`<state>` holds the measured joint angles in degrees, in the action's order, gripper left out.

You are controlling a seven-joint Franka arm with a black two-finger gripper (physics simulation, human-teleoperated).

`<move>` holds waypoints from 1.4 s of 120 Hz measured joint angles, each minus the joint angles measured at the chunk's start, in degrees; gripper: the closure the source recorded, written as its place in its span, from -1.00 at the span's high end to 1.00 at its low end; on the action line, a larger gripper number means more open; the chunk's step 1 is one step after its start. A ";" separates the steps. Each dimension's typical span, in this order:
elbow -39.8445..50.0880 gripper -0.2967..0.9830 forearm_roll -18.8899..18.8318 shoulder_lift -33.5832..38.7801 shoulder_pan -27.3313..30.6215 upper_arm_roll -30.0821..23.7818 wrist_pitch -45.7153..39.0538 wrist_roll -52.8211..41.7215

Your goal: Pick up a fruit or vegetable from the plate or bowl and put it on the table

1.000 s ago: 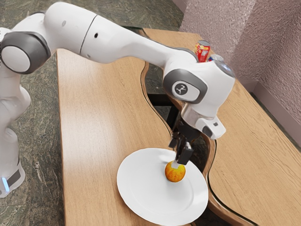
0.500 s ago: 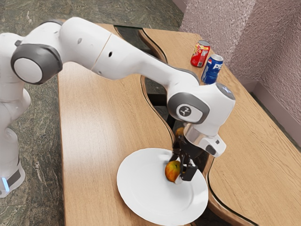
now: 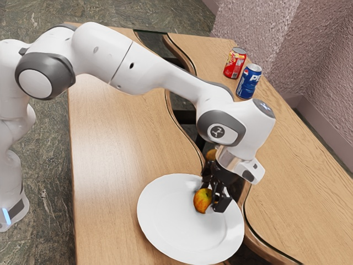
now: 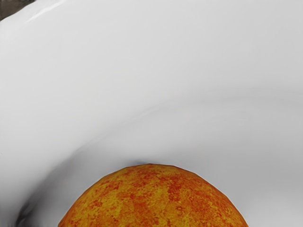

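The gripper (image 3: 214, 193) is down at the apple, over the side of the white plate (image 3: 160, 223) toward the exterior view's right. Its black parts stand against and behind the red-yellow apple (image 3: 202, 201); whether it is open or shut cannot be made out. The apple rests on or just above the plate; any gap is too small to tell. In the wrist view, the top of the apple (image 4: 154, 198) bulges up from the lower edge, with the plate's pale surface (image 4: 142, 61) behind it.
A red can (image 3: 235, 63) and a blue can (image 3: 249, 81) stand at the far end of the wooden table (image 3: 121, 149). A dark, wavy-edged gap splits the tabletop beside the plate. Another orange round thing (image 3: 211, 154) is partly hidden behind my hand.
My hand has come down to the apple from just above it. The apple has turned slightly, now showing its stem side. Over the last half second almost nothing has moved.
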<state>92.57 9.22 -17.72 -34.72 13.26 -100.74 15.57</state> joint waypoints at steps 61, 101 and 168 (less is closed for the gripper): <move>-5.26 -0.18 -1.64 3.22 -0.26 10.34 4.26 0.72; -7.68 -0.04 -0.89 5.75 -0.21 23.98 11.48 -0.56; -0.20 0.09 -1.91 13.76 0.43 27.89 15.00 1.46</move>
<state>92.37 7.30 -3.96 -34.29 41.15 -85.74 17.03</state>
